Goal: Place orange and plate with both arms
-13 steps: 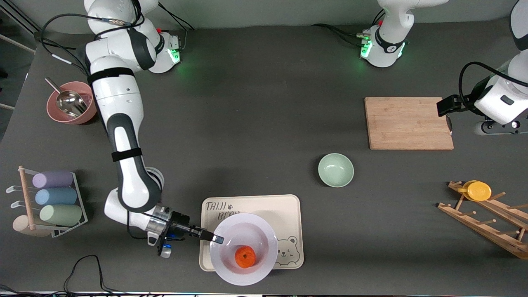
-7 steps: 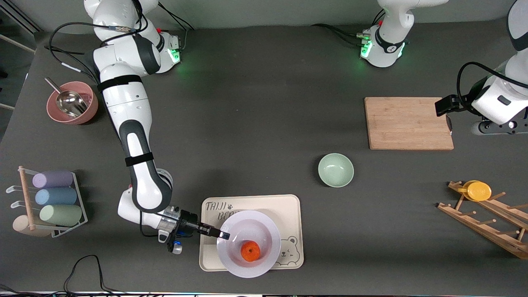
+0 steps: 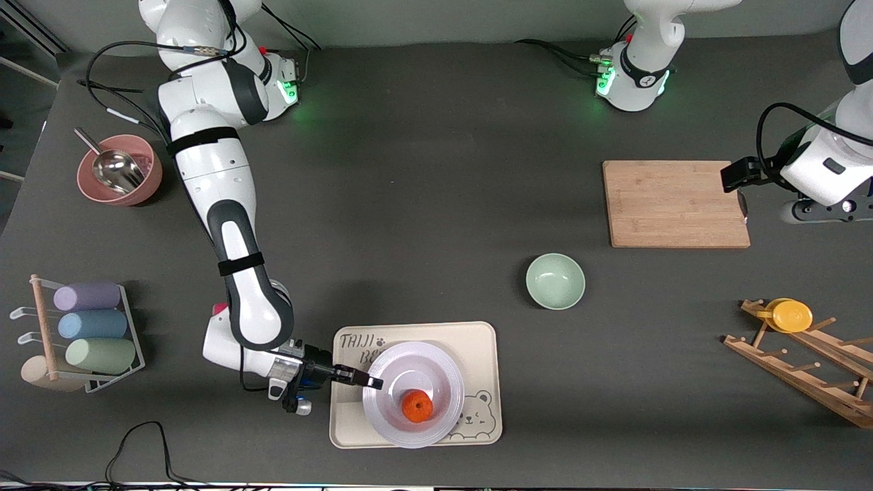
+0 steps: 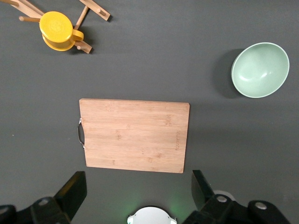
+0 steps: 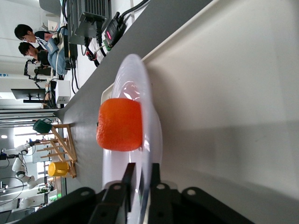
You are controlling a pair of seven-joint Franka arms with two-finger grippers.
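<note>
The white plate (image 3: 413,394) sits over the cream bear tray (image 3: 477,348) with the orange (image 3: 417,406) in its shallow centre. My right gripper (image 3: 372,382) is shut on the plate's rim at the edge toward the right arm's end. In the right wrist view the rim (image 5: 148,140) runs edge-on between the two fingers (image 5: 127,179), and the orange (image 5: 119,124) rests on the plate just past them. My left gripper (image 4: 138,186) is open and empty, high over the table by the cutting board (image 3: 675,203), where the left arm waits.
A pale-green bowl (image 3: 555,280) stands between tray and cutting board. A wooden rack with a yellow cup (image 3: 791,315) is at the left arm's end. A pink bowl with a scoop (image 3: 117,169) and a rack of pastel cups (image 3: 89,325) are at the right arm's end.
My right arm has carried the plate with the orange farther over the bear tray, toward the left arm's end and away from the front camera. The left arm has barely moved.
</note>
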